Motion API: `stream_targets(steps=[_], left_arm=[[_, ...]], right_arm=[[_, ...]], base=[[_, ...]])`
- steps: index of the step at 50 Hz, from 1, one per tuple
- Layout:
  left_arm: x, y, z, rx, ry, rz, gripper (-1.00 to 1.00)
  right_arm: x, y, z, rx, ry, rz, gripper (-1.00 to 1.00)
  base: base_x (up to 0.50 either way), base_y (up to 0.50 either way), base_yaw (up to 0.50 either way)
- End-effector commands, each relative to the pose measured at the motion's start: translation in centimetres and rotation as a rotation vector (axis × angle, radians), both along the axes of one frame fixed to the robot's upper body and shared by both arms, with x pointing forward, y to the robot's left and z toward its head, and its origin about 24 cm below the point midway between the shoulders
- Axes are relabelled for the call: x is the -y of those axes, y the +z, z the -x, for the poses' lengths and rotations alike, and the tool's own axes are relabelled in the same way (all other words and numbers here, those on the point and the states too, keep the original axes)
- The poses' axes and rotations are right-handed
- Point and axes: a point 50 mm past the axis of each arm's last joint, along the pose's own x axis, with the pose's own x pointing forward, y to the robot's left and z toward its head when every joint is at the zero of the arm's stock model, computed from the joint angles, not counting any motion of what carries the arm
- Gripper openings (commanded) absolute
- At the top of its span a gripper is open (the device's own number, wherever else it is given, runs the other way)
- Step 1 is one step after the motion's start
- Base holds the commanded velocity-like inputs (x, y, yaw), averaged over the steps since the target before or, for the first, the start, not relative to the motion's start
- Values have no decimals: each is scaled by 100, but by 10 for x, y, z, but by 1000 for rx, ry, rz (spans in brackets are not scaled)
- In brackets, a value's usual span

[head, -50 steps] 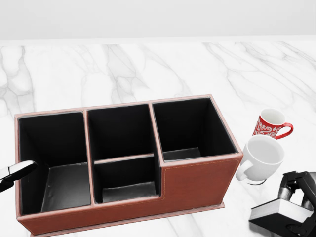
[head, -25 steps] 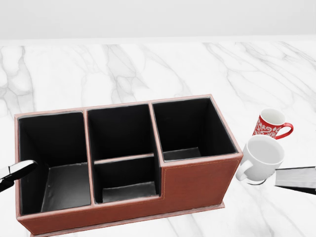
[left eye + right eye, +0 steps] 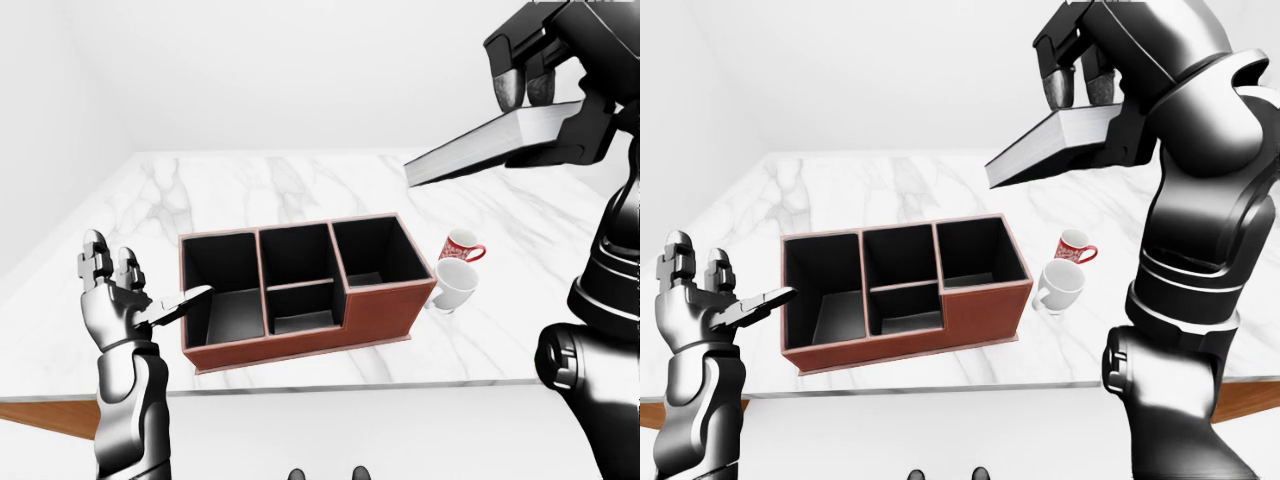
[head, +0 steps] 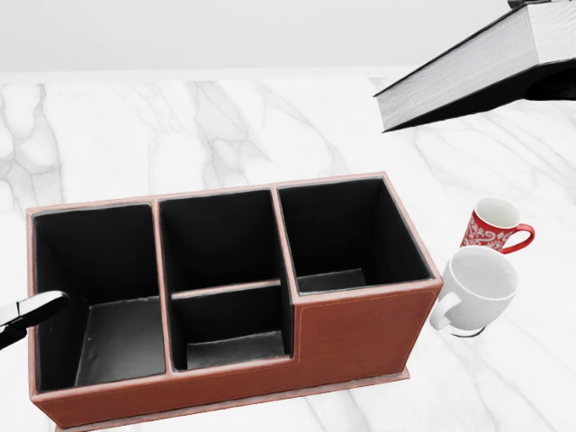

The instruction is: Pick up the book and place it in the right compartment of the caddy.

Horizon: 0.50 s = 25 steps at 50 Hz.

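I have the book (image 3: 1060, 140) clamped in my right robot hand (image 3: 1090, 85), fingers closed over its top edge, holding it high above the worktop (image 3: 300, 180) and tilted, its lower corner pointing down toward the caddy (image 4: 360, 333). It is well clear of everything, so I judge the pick-up done and the carry to be the step in hand. My left robot hand (image 3: 115, 290) hangs just beside the caddy's left end with its fingers spread apart, gripping nothing.

Next, I think, comes bringing the book down over the right compartment (image 4: 346, 238), the one nearest the two mugs, and turning it to suit that opening before I let it drop in. The white mug (image 4: 477, 288) stands just beside the caddy's right wall, with the red patterned mug (image 4: 493, 225) above it in the head view; a wide swing could knock either.

The worktop is white marble with grey veins, with a wooden edge showing at the lower corners of the eye views. The walls around are plain white.
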Motion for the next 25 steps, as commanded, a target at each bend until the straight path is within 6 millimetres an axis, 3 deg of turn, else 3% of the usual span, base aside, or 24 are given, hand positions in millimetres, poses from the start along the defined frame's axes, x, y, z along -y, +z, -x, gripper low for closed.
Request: stream_targets(steps=[1, 5, 11, 25], left_arm=[[0, 0, 0, 0, -1, -1, 100], [0, 0, -1, -1, -1, 0, 100], [0, -1, -1, -2, -1, -1, 100], [0, -1, 0, -4, -1, -1, 100]], right_arm=[[-32, 54, -43, -95, 83, -38, -100], [-41, 51, -63, -188, 82, -51, -100], [-40, 41, -94, -365, -15, -49, -100], [-49, 10, -115, -490, -111, 31, -100]], base=[[0, 0, 0], [0, 0, 0], [0, 0, 0], [0, 0, 0]])
